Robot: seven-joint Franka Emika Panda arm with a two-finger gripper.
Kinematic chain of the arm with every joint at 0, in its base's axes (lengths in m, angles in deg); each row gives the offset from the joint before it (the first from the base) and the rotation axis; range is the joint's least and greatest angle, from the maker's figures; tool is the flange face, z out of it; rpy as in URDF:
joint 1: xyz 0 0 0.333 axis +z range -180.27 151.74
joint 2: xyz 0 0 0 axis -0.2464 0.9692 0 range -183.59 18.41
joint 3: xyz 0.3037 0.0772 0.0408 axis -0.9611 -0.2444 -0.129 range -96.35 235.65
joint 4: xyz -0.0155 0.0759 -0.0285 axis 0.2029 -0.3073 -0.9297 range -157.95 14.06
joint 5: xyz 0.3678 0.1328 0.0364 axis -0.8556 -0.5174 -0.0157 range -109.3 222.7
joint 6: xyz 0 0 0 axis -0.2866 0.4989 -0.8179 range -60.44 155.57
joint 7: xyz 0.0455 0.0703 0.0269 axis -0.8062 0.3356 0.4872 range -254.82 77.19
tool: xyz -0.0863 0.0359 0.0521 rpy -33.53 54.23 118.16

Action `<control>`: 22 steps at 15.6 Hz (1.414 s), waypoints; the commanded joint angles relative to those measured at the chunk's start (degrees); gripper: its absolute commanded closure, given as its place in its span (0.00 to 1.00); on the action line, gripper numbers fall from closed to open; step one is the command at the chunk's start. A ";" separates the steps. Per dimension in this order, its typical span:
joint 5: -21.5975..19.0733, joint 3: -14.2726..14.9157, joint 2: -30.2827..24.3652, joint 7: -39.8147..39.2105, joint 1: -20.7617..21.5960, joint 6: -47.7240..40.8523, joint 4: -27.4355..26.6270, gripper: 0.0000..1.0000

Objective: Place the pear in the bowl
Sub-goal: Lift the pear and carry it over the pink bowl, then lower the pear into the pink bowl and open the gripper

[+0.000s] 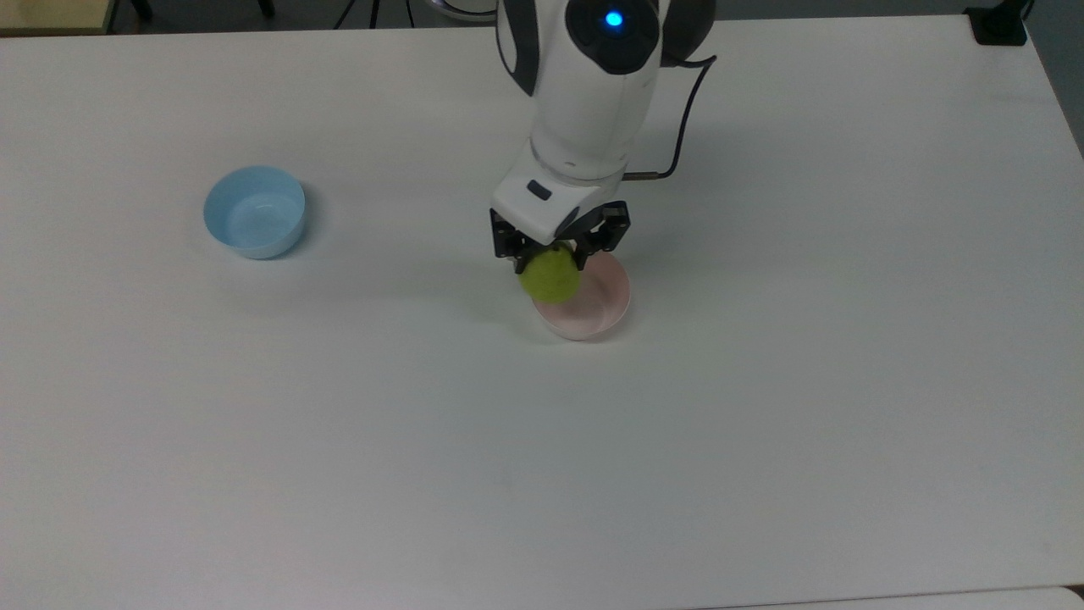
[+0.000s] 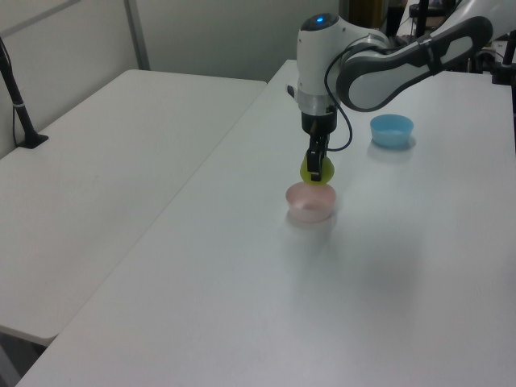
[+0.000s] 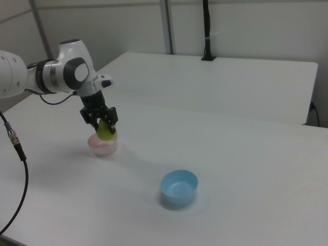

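Near edge of the white table (image 1: 542, 474) is seen bare across the lower half of the top view. At frame centre of the top view, the pale pink bowl (image 1: 597, 309) is found on the tabletop, partly covered from above. The pear (image 1: 550, 276) is held above the bowl's rim, on the top view's left side of it, off the table; in the left view the pear (image 2: 314, 171) is seen just over the bowl (image 2: 310, 204), and in the right view the pear (image 3: 106, 131) hangs right over the bowl (image 3: 103, 146). The gripper (image 1: 555, 247) is pinched onto the pear's upper part, fingers pointed down. Behind it, the white arm is seen running to the top view's upper edge. Light blue bowl (image 1: 254, 212) is sat well apart at the top view's left, upright.
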 commanded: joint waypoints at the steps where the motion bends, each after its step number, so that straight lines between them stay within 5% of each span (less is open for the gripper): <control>1: -1.60 0.23 0.19 1.77 2.18 1.84 -0.91 0.54; 10: -2.40 0.15 3.36 3.09 2.54 7.56 -1.17 0.52; 15: -2.40 0.23 3.98 3.62 2.54 7.47 -1.18 0.00; 22: -2.31 0.49 -1.46 2.66 1.84 2.91 -0.91 0.00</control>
